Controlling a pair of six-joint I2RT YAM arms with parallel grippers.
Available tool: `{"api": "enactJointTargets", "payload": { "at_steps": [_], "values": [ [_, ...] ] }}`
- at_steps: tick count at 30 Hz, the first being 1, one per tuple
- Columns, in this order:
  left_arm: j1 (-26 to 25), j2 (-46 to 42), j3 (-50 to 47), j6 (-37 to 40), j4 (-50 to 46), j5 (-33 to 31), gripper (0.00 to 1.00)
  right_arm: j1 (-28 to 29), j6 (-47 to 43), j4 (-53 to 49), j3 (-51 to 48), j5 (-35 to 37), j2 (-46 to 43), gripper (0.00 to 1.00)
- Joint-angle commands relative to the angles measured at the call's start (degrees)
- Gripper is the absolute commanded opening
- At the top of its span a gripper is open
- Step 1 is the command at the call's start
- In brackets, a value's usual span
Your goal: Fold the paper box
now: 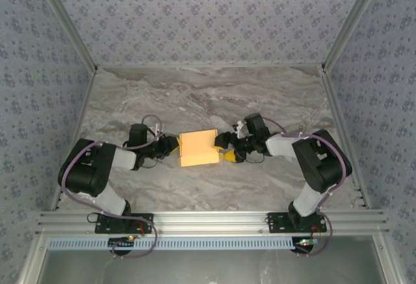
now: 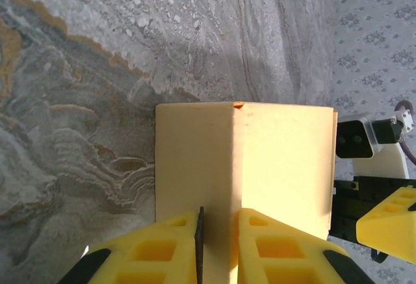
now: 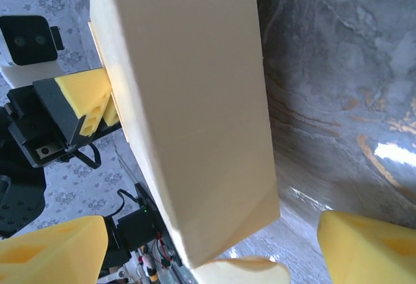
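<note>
Paper box mid-table: left end effector pinches its left wall, apparently steadying it; right end effector, spread wide, straddles the right side.

Marbled grey surface with one box near its middle.
The surface is pale grey stone pattern with darker swirls and thin brownish veins. A yellow-orange box of plain card stands a little toward the near edge, one crease running down its face. Whether its underside lies flat on the surface cannot be told.
</note>
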Motion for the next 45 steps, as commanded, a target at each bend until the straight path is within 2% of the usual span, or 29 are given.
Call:
{"api": "enactJointTargets", "payload": {
  "at_steps": [1, 10, 17, 20, 26, 28, 32, 37, 38, 42, 44, 45],
  "values": [
    [0.36, 4.80, -3.33, 1.46, -12.89, -7.46, 0.17, 0.90, 0.61, 2.00, 1.41, 0.31, 1.46, 0.87],
    [1.28, 4.92, -3.06, 4.29, -16.45, -8.96, 0.17, 0.56, 2.48, 5.61, 3.60, 1.35, 3.38, 0.86],
    [1.41, 6.97, -2.75, 4.43, -15.29, -7.90, 0.18, 3.02, 7.32, 11.71, 4.66, 2.80, 4.63, 0.84],
    [1.41, 7.34, -2.46, 4.54, -15.24, -7.58, 0.19, 3.12, 8.16, 12.31, 4.63, 3.08, 4.42, 0.79],
    [1.33, 5.33, -2.53, 4.64, -14.16, -6.48, 0.34, 3.34, 10.89, 13.18, 3.66, 4.39, 4.15, 0.61],
    [1.32, 3.66, -2.59, 4.65, -14.10, -6.45, 0.38, 3.44, 12.39, 14.39, 3.19, 4.62, 4.33, 0.52],
    [1.33, 0.61, -2.53, 4.50, -13.62, -6.49, 0.44, 3.24, 14.61, 13.84, 2.97, 4.97, 4.16, 0.48],
    [0.46, -9.61, -1.69, 7.31, -13.99, -6.56, 0.61, 2.23, 18.42, 12.73, 1.67, 4.69, 1.42, 0.46],
    [-0.34, -12.53, -1.37, 8.57, -14.77, -8.54, 0.65, 1.84, 18.83, 11.30, 1.76, 4.55, 0.47, 0.46],
    [-7.65, -29.18, -1.87, 17.73, -17.07, -26.99, 0.74, -0.68, 19.87, 1.09, 2.78, 4.39, -5.31, 0.46],
    [-14.24, -37.42, -4.03, 27.53, -13.23, -37.54, 0.81, -2.30, 19.82, -4.28, 3.66, 4.06, -8.10, 0.45],
    [-16.89, -40.15, -5.83, 33.50, -9.06, -39.70, 0.83, -3.08, 19.52, -6.79, 4.23, 3.88, -8.99, 0.45]
  ]
}}
